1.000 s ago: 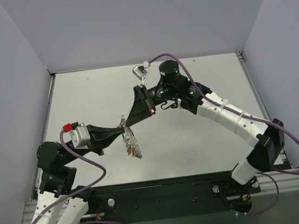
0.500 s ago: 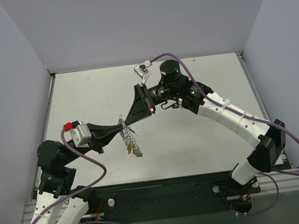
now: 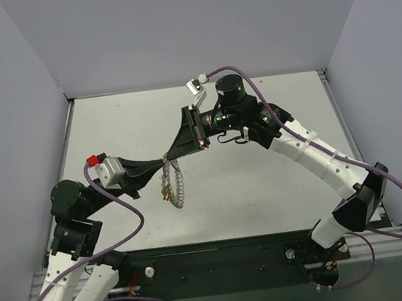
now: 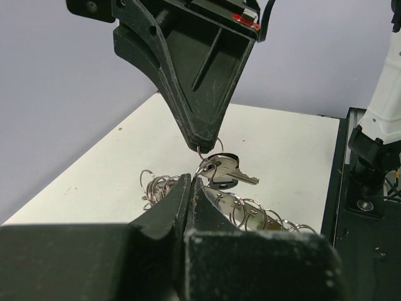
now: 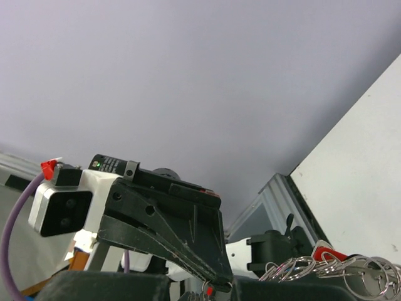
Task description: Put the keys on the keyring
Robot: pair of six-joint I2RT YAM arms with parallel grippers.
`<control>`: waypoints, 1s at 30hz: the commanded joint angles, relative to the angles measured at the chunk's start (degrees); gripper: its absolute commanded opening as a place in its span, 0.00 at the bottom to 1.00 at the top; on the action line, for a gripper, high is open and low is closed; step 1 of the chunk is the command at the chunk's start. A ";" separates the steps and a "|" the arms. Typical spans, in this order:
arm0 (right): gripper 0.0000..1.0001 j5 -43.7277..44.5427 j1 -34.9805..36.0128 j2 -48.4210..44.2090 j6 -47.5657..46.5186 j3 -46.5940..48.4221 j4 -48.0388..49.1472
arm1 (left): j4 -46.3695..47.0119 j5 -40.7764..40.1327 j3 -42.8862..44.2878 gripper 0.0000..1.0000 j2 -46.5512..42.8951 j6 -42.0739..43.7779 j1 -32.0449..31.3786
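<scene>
1. My left gripper (image 3: 160,163) sits left of centre in the top view with its fingers (image 4: 164,208) pressed together. I judge that it nips the upper end of the keyring, though my own fingertips hide the exact contact.
2. The keyring (image 3: 177,191) hangs just below centre. It is not one stiff hoop but a string of thin, linked wire rings. I cannot tell whether its lower end touches the table (image 3: 279,185). I expect it to be light, limp and quick to swing, with each ring hard, springy and slippery. A grip belongs on a single ring's wire, near the top.
3. The keys (image 3: 164,193) dangle at the string's lower left, and they look gold there. In the left wrist view a silver key (image 4: 230,176) with a dark head hangs at centre, free to twist.
4. My right gripper (image 3: 170,156) is just right of the left one, nearly tip to tip. It is also squeezed together and pinches a thin wire loop of the keyring that carries the silver key. If the key needs steadying, I would hold it by the flat blade.
</scene>
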 commanded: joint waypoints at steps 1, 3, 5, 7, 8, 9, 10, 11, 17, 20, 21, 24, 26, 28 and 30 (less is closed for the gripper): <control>0.00 3.28 0.05 -1.62 -0.02 5.82 -3.48 | -1.09 -3.23 2.86 0.00 0.69 1.66 0.12; 0.00 4.77 -0.13 -0.91 0.77 6.88 -5.59 | -1.62 -3.84 3.03 0.00 0.69 2.10 0.12; 0.00 5.83 -0.13 -0.12 2.95 7.85 -6.12 | -2.32 -4.28 3.30 0.00 0.61 2.54 0.12; 0.00 6.97 -0.13 0.67 4.54 8.29 -6.65 | -3.11 -4.99 3.56 0.00 0.69 3.06 0.12; 0.00 7.32 -0.13 0.76 5.33 8.73 -6.91 | -3.20 -5.43 3.74 0.00 0.78 3.24 0.12; 0.00 7.76 -0.13 0.94 5.34 8.99 -7.35 | -3.20 -5.78 3.91 0.00 0.95 3.33 0.12; 0.00 8.81 -0.13 1.11 5.26 9.26 -8.49 | -4.94 -5.96 4.18 0.00 1.04 3.42 0.12; 0.00 9.43 -0.13 1.29 5.08 9.87 -9.11 | -5.13 -6.30 4.35 0.00 1.13 3.42 0.12; 0.00 13.73 -0.13 1.90 3.50 11.90 -14.03 | -6.19 -8.15 5.23 0.00 1.92 5.18 0.12; 0.00 14.88 -0.22 2.34 2.88 12.34 -15.35 | -7.07 -8.77 5.84 0.00 2.54 6.23 0.03; 0.00 15.15 -0.22 2.43 2.71 12.34 -15.44 | -7.85 -8.94 6.02 0.00 2.71 6.49 0.03; 0.00 15.68 -0.30 2.96 2.27 12.51 -16.58 | -9.35 -9.82 6.73 0.00 2.71 7.81 0.03; 0.00 15.59 -0.30 2.96 2.27 12.51 -16.85 | -9.62 -10.26 6.73 0.00 2.71 8.69 0.03; 0.00 15.41 -0.48 3.22 2.44 12.60 -16.85 | -10.23 -10.35 6.82 0.00 2.71 9.22 0.03; 0.00 14.80 -0.57 3.66 2.44 12.78 -16.85 | -10.84 -10.62 6.73 0.00 2.71 9.92 0.03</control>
